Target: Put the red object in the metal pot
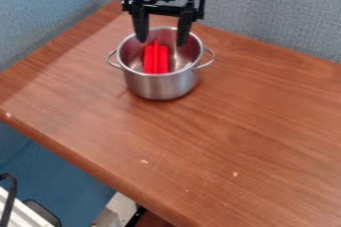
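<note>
— What do we see at the jaws?

— We see them spread wide, pointing straight down, the gripper hanging over the metal pot and gripping nothing.

— And the red object?

— It lies inside the pot, leaning on the inner wall, apart from both fingers.

— So what remains?

— We judge the placing done; only lifting the arm clear of the pot on the wooden counter is left.

A wooden table (reddish-brown) stands before a blue wall.
</note>
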Robot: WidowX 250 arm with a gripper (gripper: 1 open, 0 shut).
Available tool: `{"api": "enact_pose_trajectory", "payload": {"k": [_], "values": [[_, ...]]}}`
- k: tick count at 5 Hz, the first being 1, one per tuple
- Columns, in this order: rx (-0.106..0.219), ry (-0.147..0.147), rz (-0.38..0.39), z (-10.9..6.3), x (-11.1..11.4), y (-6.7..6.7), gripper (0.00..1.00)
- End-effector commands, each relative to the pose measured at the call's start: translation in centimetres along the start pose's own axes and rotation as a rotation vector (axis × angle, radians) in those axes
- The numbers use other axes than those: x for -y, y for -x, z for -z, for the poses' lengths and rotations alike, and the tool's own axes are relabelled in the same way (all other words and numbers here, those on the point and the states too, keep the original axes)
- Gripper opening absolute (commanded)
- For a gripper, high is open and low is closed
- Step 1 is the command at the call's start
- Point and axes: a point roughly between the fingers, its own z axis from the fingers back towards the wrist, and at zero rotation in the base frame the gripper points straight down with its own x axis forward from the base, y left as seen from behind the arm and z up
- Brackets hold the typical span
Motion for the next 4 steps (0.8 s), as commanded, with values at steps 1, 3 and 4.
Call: {"api": "enact_pose_trajectory", "payload": {"k": [1,3,4], "values": [[0.073,0.01,0.03,-2.7,0.2,0.2,1.0],[0.066,0.04,0.079,-3.8,0.4,0.4,1.0],[0.069,0.054,0.105,-4.4,0.4,0.6,1.0]]}}
